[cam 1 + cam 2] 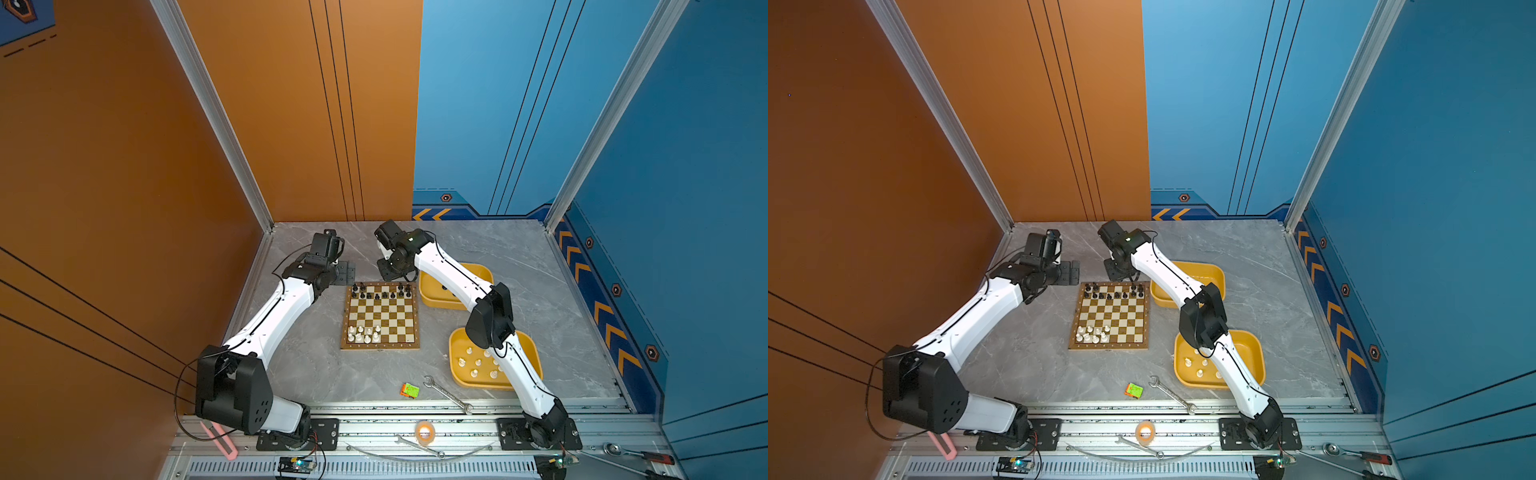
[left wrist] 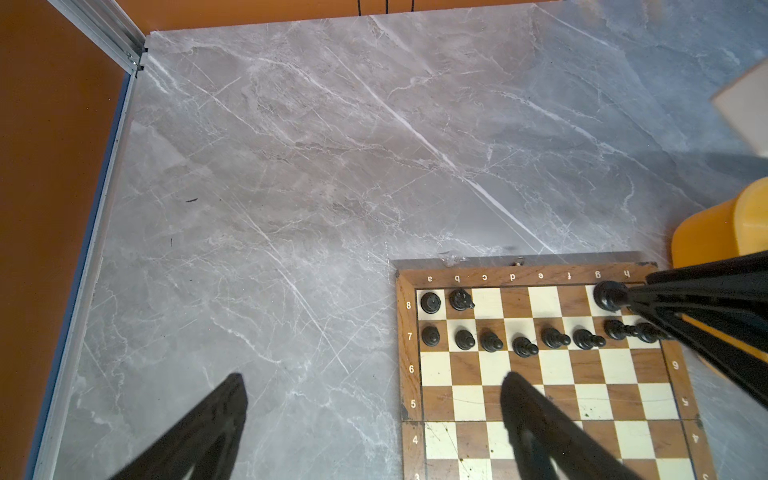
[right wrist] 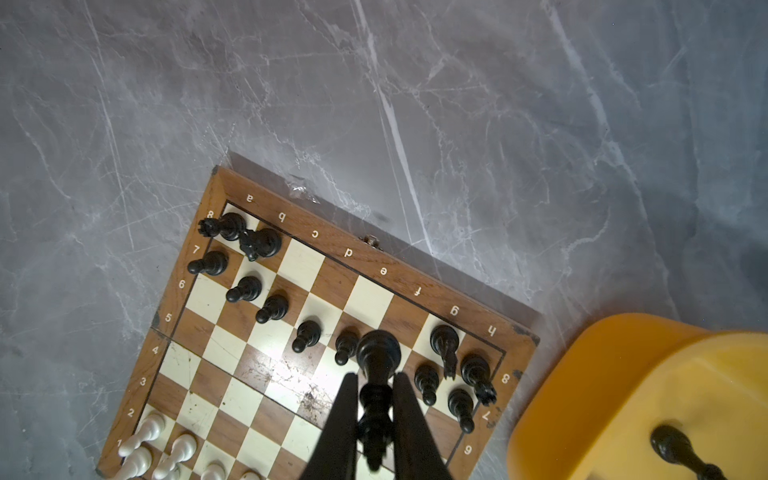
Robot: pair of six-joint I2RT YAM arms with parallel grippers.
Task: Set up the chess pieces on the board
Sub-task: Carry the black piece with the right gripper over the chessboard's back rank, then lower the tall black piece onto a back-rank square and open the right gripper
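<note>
The board (image 1: 380, 316) lies flat in the middle of the grey marbled bench (image 1: 309, 368). Black chess pieces (image 1: 376, 296) stand on its two far rows: a full line of eight pawns, and behind them two pieces at each far corner, with the squares between those pairs bare. A small cluster of white chess pieces (image 1: 364, 335) stands at the board's near left corner.

The right hand (image 3: 375, 384) is closed on a tall black piece (image 3: 378, 353), pinching its upper stem with the base pointing down, above the far right part of the board. Whether the base touches a square cannot be told.

The left hand (image 2: 374, 378) hangs with its fingers spread wide and nothing between them, over the board's far left corner and the bench beside it.

To the right of the board sit two yellow trays. The far tray (image 1: 432, 300) holds a lone black piece (image 3: 681, 451), and the near tray (image 1: 528, 353) holds loose white pieces (image 1: 478, 362).
</note>
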